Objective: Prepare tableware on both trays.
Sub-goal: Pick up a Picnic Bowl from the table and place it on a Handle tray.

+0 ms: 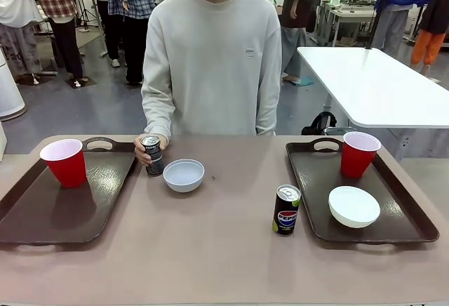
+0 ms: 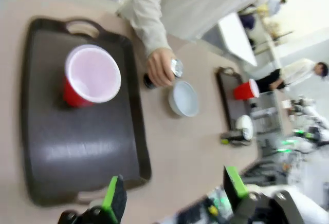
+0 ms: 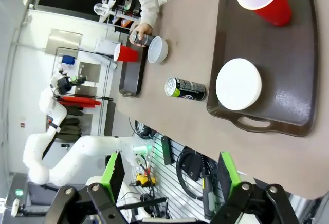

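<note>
L gripper (image 2: 174,180) and R gripper (image 3: 170,161) hang released, empty. Pepsi can (image 1: 286,210) stands on the table at 9 o'clock of R tray (image 1: 410,218), which holds a bowl (image 1: 354,205) near and a red cup (image 1: 359,153) at 12. L tray (image 1: 49,215) has a 2nd red cup (image 1: 64,162) at 11. Farther, 2nd bowl (image 1: 184,175) sits on the table, and person's hand (image 1: 142,153) grips 2nd can (image 1: 152,155) at its 10.

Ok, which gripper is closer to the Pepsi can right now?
Right. The right gripper hovers by the right tray, the Pepsi can just beside that tray. The left gripper hangs over the left tray's near edge, the can far across the table.
</note>
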### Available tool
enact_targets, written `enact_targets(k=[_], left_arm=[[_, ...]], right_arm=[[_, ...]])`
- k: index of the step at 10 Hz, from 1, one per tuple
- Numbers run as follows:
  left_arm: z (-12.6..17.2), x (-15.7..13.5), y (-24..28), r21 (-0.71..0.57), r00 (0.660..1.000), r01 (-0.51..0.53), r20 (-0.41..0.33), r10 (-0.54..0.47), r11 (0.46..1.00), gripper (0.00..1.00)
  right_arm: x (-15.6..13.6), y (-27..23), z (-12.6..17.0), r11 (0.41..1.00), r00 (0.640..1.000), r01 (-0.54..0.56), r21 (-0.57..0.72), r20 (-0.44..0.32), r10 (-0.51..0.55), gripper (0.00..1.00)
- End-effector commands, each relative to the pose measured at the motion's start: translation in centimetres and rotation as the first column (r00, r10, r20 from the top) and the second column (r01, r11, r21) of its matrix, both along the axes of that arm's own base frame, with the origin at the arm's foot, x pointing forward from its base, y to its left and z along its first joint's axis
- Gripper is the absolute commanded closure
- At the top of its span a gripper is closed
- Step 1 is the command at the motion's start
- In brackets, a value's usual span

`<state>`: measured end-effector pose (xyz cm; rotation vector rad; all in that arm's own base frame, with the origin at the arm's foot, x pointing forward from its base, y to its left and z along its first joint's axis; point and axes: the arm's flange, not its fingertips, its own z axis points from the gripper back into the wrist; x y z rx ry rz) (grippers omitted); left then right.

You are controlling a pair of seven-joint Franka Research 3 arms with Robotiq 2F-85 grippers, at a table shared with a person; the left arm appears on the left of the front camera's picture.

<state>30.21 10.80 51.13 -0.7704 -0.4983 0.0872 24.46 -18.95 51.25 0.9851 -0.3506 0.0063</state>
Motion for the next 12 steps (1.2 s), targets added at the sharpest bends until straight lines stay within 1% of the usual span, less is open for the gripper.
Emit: enact_targets(k=[1, 2, 3, 4, 5, 6, 7, 8, 9, 10, 11, 12], left_arm=[[-3.4, 3.9, -6.7, 0.191, 0.999, -0.036, 0.005, 0.035, 0.981, 0.00], [-4.5, 5.2, -8.7, 0.269, 1.000, -0.025, -0.009, 0.029, 0.963, 0.00], [-6.3, 5.9, -10.9, 0.348, 1.000, 0.000, -0.012, 0.004, 0.938, 0.00], [-8.1, 6.1, -13.1, 0.441, 0.999, 0.043, -0.009, -0.043, 0.897, 0.00], [-9.5, 5.9, -15.2, 0.531, 0.995, 0.090, -0.006, -0.103, 0.843, 0.00], [-10.5, 5.3, -16.5, 0.561, 0.988, 0.132, -0.008, -0.153, 0.817, 0.00], [-9.9, 4.1, -16.5, 0.541, 0.983, 0.157, -0.007, -0.183, 0.826, 0.00], [-8.5, 2.6, -15.6, 0.485, 0.978, 0.189, -0.018, -0.206, 0.854, 0.00], [-5.7, -2.3, -12.8, 0.446, 0.967, 0.254, -0.107, -0.231, 0.858, 0.00], [-3.2, -6.5, -10.4, 0.387, 0.938, 0.342, -0.199, -0.285, 0.856, 0.00], [-2.8, -8.0, -9.4, 0.376, 0.929, 0.360, -0.232, -0.289, 0.854, 0.00], [-3.2, -7.8, -9.3, 0.389, 0.927, 0.357, -0.262, -0.269, 0.849, 0.00]], right_arm=[[0.0, 0.0, 0.1, 1.000, 1.000, -0.010, 0.016, 0.019, 0.010, 0.06], [0.0, 0.0, 0.1, 1.000, 1.000, -0.010, 0.016, 0.019, 0.010, 0.06], [0.0, 0.0, 0.1, 1.000, 1.000, -0.010, 0.016, 0.019, 0.010, 0.06], [0.0, 0.0, 0.1, 1.000, 1.000, -0.010, 0.016, 0.019, 0.010, 0.06], [0.0, 0.0, 0.1, 1.000, 1.000, -0.010, 0.016, 0.019, 0.010, 0.06], [0.0, 0.0, 0.1, 1.000, 1.000, -0.010, 0.016, 0.019, 0.010, 0.06], [0.0, 0.0, 0.1, 1.000, 1.000, -0.010, 0.016, 0.019, 0.010, 0.06], [0.0, 0.0, 0.1, 1.000, 1.000, -0.010, 0.016, 0.019, 0.010, 0.06], [0.0, 0.0, 0.1, 1.000, 1.000, -0.010, 0.016, 0.019, 0.010, 0.06], [0.0, 0.0, 0.1, 1.000, 1.000, -0.010, 0.016, 0.019, 0.010, 0.06], [0.0, 0.0, 0.1, 1.000, 1.000, -0.010, 0.016, 0.019, 0.010, 0.06], [0.0, 0.0, 0.1, 1.000, 1.000, -0.010, 0.016, 0.019, 0.010, 0.06]])
